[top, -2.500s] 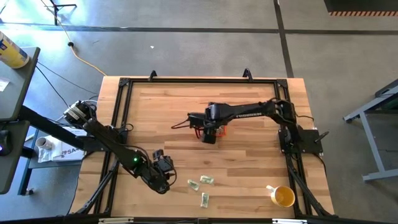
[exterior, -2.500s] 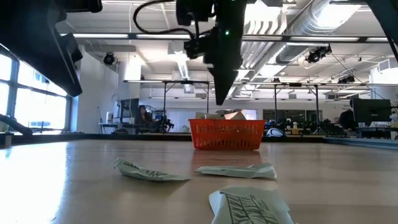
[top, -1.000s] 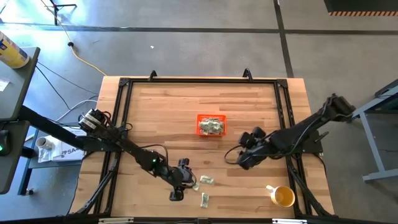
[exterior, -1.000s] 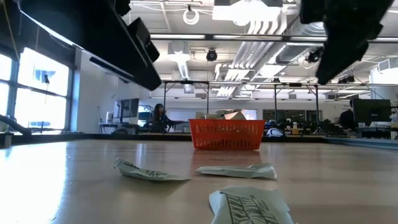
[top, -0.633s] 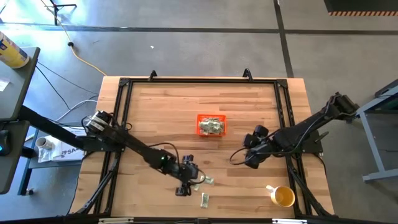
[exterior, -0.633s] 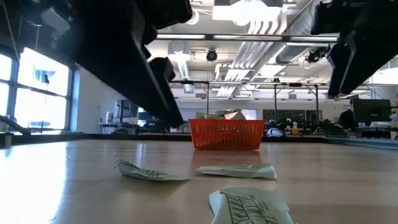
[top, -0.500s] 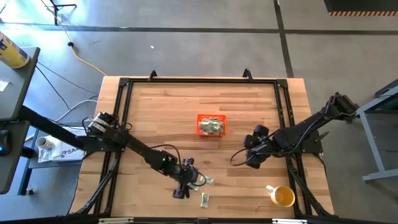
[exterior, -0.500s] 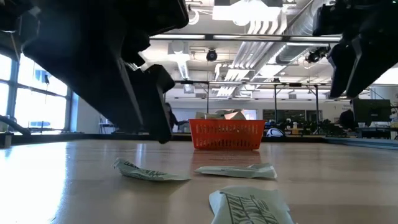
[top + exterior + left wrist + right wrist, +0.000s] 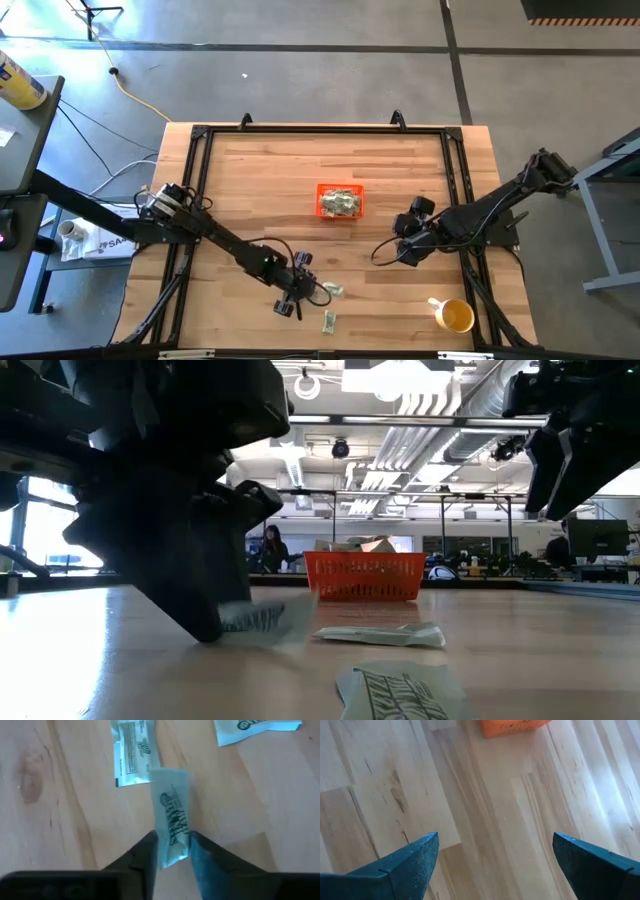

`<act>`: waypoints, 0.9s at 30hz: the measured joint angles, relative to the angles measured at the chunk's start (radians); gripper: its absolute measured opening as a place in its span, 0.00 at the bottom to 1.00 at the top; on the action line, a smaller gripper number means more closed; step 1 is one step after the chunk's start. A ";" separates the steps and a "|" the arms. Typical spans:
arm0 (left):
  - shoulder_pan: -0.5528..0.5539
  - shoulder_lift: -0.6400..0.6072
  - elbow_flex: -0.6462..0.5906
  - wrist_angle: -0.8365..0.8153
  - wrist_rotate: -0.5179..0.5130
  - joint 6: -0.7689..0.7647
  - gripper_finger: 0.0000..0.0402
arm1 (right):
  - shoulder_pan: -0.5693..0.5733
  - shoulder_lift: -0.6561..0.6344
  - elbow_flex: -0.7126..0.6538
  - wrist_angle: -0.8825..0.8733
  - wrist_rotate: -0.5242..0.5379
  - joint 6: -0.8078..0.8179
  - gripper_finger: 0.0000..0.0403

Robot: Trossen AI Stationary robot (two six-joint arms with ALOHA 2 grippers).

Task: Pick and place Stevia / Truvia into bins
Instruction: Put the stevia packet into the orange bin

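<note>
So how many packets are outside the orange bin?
3: one packet pinched in the left tool, two loose packets beside it. Others in the bin can't be counted.

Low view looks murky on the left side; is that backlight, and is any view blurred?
Low view: the left gripper is a dark silhouette against bright windows and ceiling lights, and the green-and-white paper packet it pinches is smeared. Left wrist view: that packet is soft. Right wrist view: glare streaks the wooden table.
</note>
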 joint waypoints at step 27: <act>0.505 -0.136 0.258 -0.354 -0.172 0.201 0.08 | 0.085 -0.058 0.001 -0.105 0.133 0.343 0.84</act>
